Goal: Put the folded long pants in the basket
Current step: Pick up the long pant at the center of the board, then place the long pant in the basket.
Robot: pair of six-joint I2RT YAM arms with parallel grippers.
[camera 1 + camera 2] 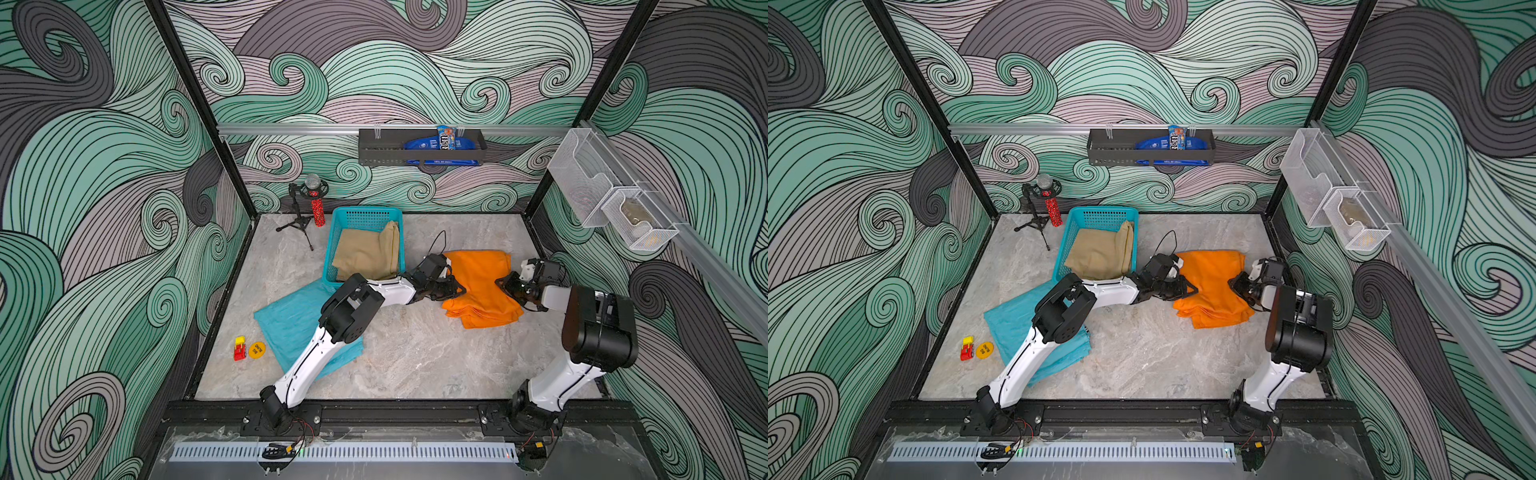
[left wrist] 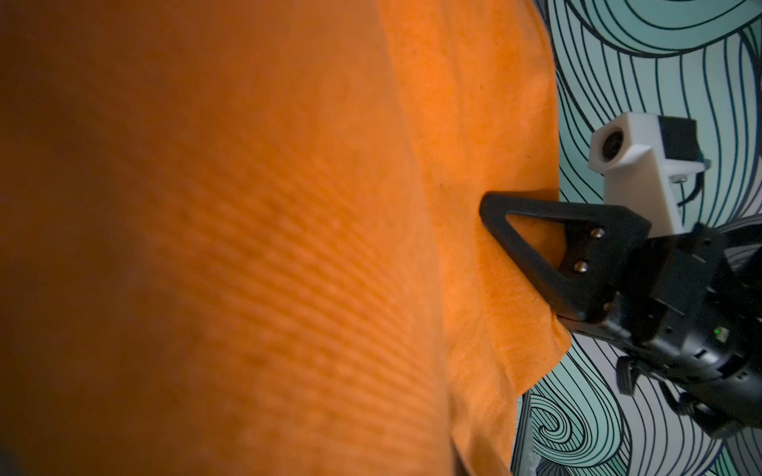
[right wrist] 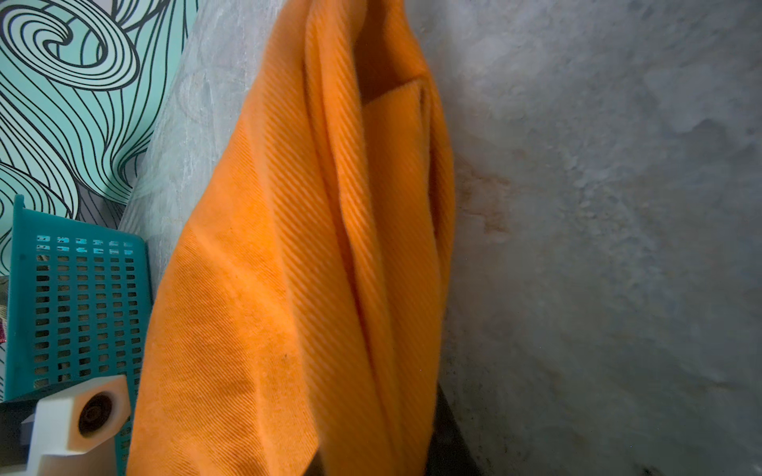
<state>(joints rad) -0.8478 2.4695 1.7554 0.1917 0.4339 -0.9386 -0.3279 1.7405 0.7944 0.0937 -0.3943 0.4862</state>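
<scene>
Both grippers pinch the bright orange folded cloth pants (image 1: pixel 478 286) beside the turquoise perforated plastic basket (image 1: pixel 340 220): left gripper (image 1: pixel 451 286) on the basket-side edge, right gripper (image 1: pixel 505 284) opposite. Lift evenly, keeping the fold taut, and clear the rim before lowering onto the tan folded pants (image 1: pixel 365 253).

Both top views look steeply down from above the front edge onto the whole table (image 1: pixel 415 365). Both wrist cameras sit close against the orange pants (image 2: pixel 247 206), facing each other.

I count three folded pants: khaki (image 1: pixel 365 253), orange (image 1: pixel 480 286), blue (image 1: pixel 291 320). One basket (image 1: pixel 365 214). My two claws: left (image 1: pixel 451 286), right (image 1: pixel 505 282). One black tray (image 1: pixel 382 151), two wire bins (image 1: pixel 582 174), one microphone (image 1: pixel 312 183).
</scene>
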